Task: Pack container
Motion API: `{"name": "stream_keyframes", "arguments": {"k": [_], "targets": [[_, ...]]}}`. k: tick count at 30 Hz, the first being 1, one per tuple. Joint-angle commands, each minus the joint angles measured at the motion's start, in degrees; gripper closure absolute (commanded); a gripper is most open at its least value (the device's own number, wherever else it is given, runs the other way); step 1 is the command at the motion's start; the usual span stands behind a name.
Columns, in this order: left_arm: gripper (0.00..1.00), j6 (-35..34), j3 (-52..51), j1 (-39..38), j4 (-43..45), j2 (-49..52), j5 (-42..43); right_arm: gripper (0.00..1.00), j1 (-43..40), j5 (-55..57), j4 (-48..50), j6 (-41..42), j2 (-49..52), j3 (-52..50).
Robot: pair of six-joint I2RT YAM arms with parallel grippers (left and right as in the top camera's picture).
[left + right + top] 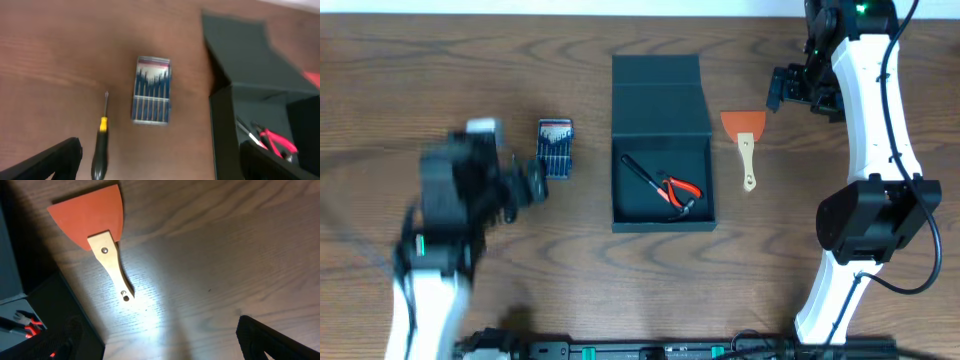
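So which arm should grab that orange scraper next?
The right one, probably. The scraper lies right of the container, close by the open right gripper; the left gripper is across the container, beside the blue case.

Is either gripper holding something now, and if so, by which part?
Nothing is held: the left gripper and the right gripper both stand open and empty.
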Motion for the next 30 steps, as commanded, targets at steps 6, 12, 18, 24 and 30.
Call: {"name": "stream_keyframes", "arguments": {"k": [6,12,18,24,30], "targets": [[0.01,1.8,21.3,-1.4,-5.3,22.0,0.4,0.01,0.0,0.0,0.0,-0.6,-0.3,0.9],[0.01,2.1,22.0,-2.8,-5.8,28.1,-2.0,0.01,0.0,0.0,0.0,-0.6,-0.3,0.9],[0.01,4.2,22.0,-5.4,-8.6,33.6,-9.4,0.01,0.0,0.0,0.0,-0.6,-0.3,0.9],[0.02,4.2,22.0,-6.4,-8.7,37.8,-11.6,0.01,0.0,0.0,0.0,-0.6,-0.3,0.9],[0.01,4.2,22.1,-6.4,-8.0,41.7,-12.9,0.01,0.0,0.0,0.0,-0.6,-0.3,0.9]]}}
